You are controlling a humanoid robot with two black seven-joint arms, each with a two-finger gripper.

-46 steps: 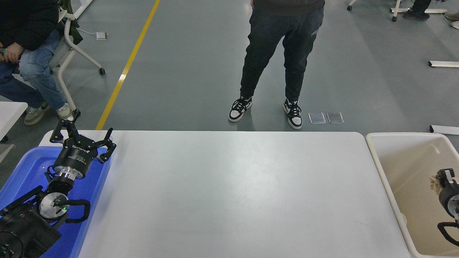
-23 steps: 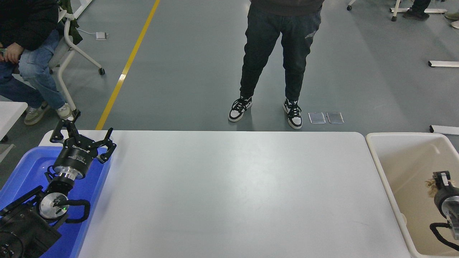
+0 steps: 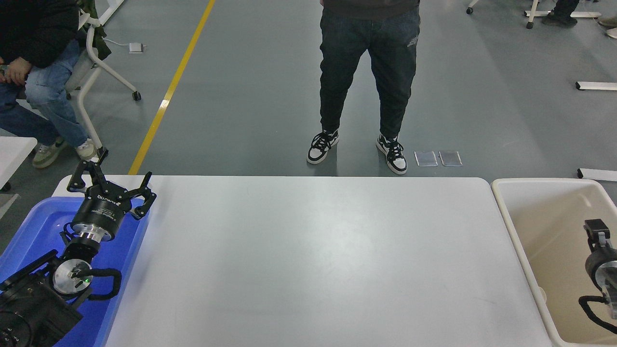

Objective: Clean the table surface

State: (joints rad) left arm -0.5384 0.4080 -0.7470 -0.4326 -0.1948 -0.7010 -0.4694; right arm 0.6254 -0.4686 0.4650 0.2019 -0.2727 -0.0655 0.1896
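The table surface [image 3: 313, 250] is a wide matte white top with rounded corners and nothing lying on it. My left gripper [image 3: 110, 182] is parked at the lower left, open, over the far end of the blue tub [image 3: 29, 231]. At the right edge of the view, my right gripper [image 3: 597, 231] hangs inside the beige bin [image 3: 540, 217]. Only part of this gripper shows, and nothing is visible in it.
A person in dark trousers and black-and-white shoes [image 3: 356, 149] stands just beyond the table's far edge. Another person [image 3: 33, 82] sits on a chair at the far left. Part of a second white table [image 3: 12, 152] shows at the left edge.
A brownish crumpled scrap seen at my right gripper earlier no longer shows. That gripper has shifted slightly within the bin. The standing person has stepped a little to the left.
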